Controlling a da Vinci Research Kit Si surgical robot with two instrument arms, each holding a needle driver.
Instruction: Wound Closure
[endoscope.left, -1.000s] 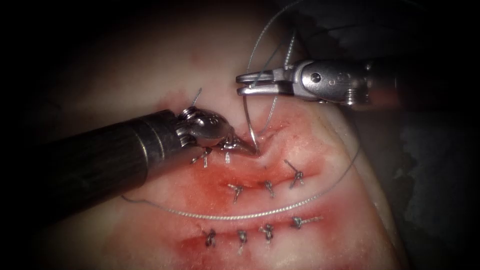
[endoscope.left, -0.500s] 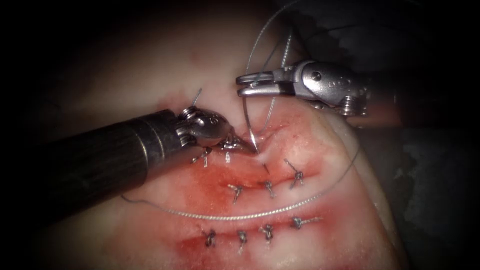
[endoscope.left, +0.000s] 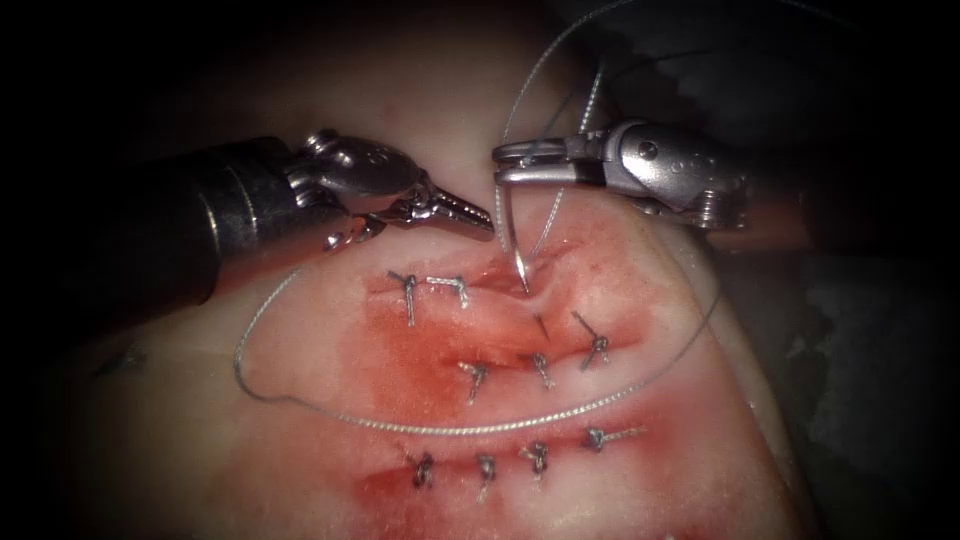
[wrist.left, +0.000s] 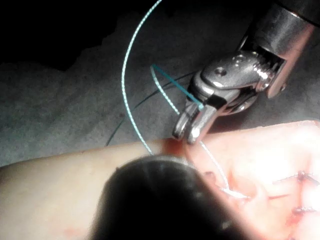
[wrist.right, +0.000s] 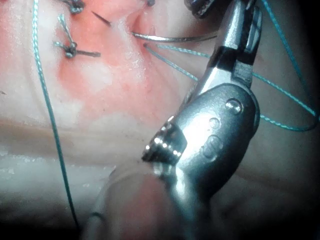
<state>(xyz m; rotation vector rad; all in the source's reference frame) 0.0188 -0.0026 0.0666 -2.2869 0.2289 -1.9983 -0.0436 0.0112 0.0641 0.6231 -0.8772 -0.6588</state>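
My right tool comes in from the right and is shut on the curved needle near its tail end. The needle hangs down from the jaws, and it enters the tissue at the right end of the uppermost cut; its tip pokes out of the skin just below. My left tool hovers just above and left of that spot, shut with nothing in its jaws. The right wrist view shows the needle running from the right tool to the cut. Thread trails from the needle in a wide loop across the tissue.
Two rows of tied stitches lie below the open cut, and two more stitches sit at its left end. Red fluid stains the tissue around them. Thread arcs over dark cloth behind the right tool.
My left tool has lifted off the tissue beside the cut and drawn back up and to the left. The right tool shifted slightly right, still holding the needle. The thread loop on the left swung wider.
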